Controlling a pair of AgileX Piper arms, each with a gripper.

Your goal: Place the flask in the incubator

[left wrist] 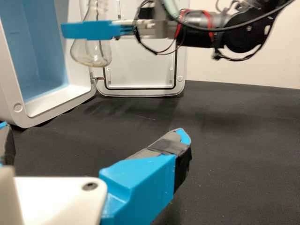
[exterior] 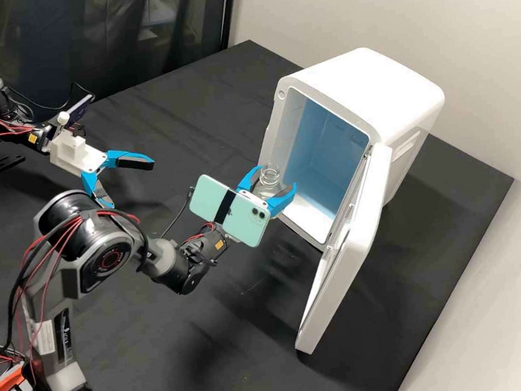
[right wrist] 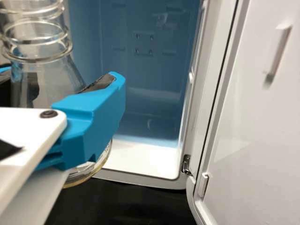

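Black bench (exterior: 226, 337) carries one white incubator (exterior: 381, 100), its door (exterior: 342, 255) open. Of two grippers, the right gripper (exterior: 272, 183) clamps the single glass flask (exterior: 267, 174) at the opening; the left gripper (exterior: 126, 182) hangs spread, well apart. From above, the flask's base is hidden.

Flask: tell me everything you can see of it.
The flask is clear glass, conical, with a ribbed, open neck. It stands upright in the air, clear of the bench, clamped across its body between the right gripper's jaws. It sits just in front of the incubator's open doorway, level with the blue interior, not yet inside.
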